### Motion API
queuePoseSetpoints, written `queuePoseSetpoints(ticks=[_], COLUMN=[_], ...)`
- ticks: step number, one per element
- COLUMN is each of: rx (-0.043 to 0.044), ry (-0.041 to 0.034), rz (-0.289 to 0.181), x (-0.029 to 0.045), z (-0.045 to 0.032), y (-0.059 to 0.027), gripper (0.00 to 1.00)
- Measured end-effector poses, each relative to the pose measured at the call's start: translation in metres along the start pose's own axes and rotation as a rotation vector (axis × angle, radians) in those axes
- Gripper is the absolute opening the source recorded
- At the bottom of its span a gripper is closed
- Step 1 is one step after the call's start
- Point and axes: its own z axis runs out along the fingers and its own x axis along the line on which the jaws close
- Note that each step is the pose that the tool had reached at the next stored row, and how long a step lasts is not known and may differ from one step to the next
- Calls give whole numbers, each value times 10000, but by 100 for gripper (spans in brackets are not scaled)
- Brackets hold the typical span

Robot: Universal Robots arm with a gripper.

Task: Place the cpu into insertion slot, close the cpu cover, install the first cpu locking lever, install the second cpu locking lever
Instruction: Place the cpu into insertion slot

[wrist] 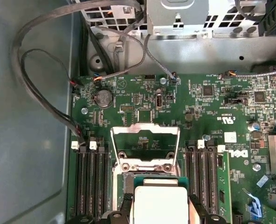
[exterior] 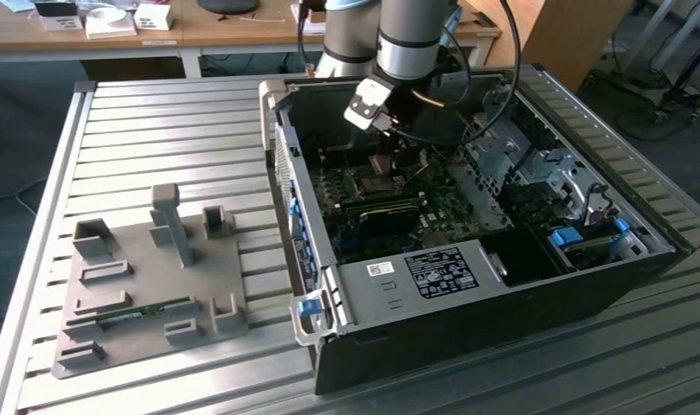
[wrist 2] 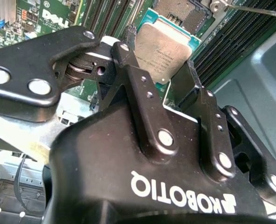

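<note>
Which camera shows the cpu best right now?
The second wrist view: the cpu shows its metal top nearly whole, clamped in the gripper. The first wrist view has it cut off at the picture's edge; the exterior view shows a small speck under the gripper.

The count stood at one arm [exterior: 414, 35], one gripper [wrist 2: 161, 53] with two fingers [wrist 2: 145, 107], one cpu [wrist 2: 163, 46] and one cpu cover [wrist: 145, 164]. One open computer case [exterior: 466, 320] and one motherboard [wrist: 198, 98] were recorded, with one round coin cell [wrist: 104, 97] and four white slot latches [wrist: 92, 145] counted on the board. One slatted table [exterior: 166, 130], one grey fixture plate [exterior: 131, 285] and one green circuit strip [exterior: 131, 316] completed the tally.
</note>
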Motion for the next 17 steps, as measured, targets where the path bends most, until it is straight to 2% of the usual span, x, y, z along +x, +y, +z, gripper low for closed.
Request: queuePoseSetpoints(ticks=[1, 3, 5, 8, 13, 15, 17], rx=[2, 5, 6, 6, 5, 13, 13], ry=[69, 363, 376, 321, 31, -13, -14], rz=[5, 34, 36, 29, -30, -35, -41], x=[0, 0, 1, 0, 0, 0, -1], z=[3, 8, 8, 17, 37, 56, 65], y=[-5, -6, -7, -7, -13, -19, -21], gripper=[54, 54, 54, 54, 54, 54, 54])
